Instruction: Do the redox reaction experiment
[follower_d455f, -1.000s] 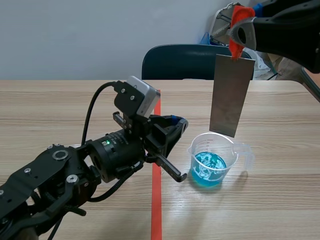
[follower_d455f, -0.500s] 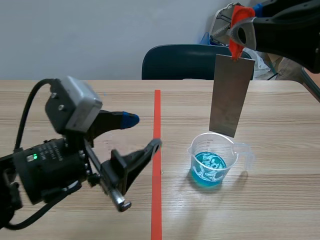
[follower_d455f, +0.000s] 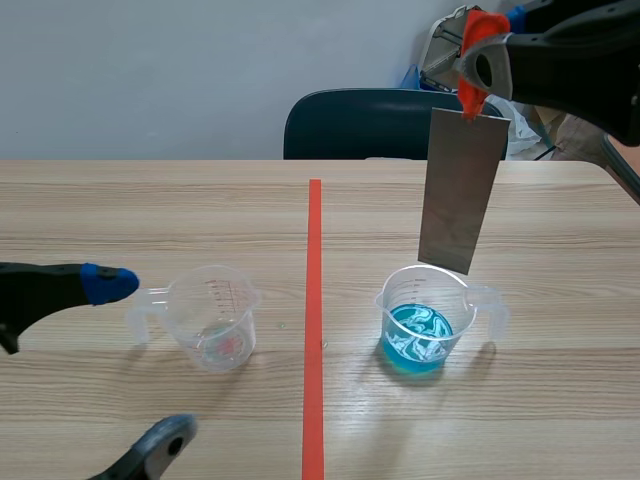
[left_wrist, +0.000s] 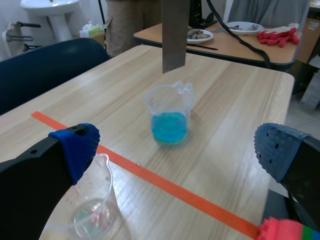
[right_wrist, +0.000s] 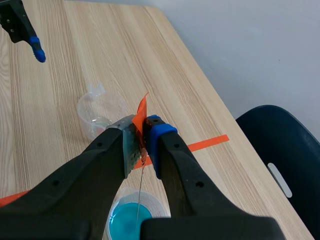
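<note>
Reference: we take the blue cup (follower_d455f: 424, 322) as landmark. It is a clear measuring cup with blue liquid in its lower part, standing upright on the bench (follower_d455f: 560, 400).
Metal strip: the metal strip (follower_d455f: 460, 190) is a flat grey sheet hanging nearly upright, right above the blue cup. In the left wrist view we see its lower edge clear of the rim, so it is not in the liquid.
Right end effector: the right end effector (right_wrist: 143, 136) is high above the blue cup, clamped narrow on the top edge of the metal strip.
Orange tab: we see an orange tab (right_wrist: 141, 109) sticking out between those fingers, at the strip's top.
Left end effector: the left end effector (follower_d455f: 140, 360) is wide apart with nothing between its fingers. It sits low and well apart from the blue cup, beyond the tape line.
Clear cup: the clear cup (follower_d455f: 213, 318) is upright, across the tape line from the blue cup and near the left fingers. There is a faint reddish trace at its bottom, and we cannot tell what it is.
Tape line: the tape line (follower_d455f: 313, 300) runs between the blue cup and the clear cup.
Chair: a dark chair (follower_d455f: 360, 125) stands past the bench's far edge, behind the blue cup.
</note>
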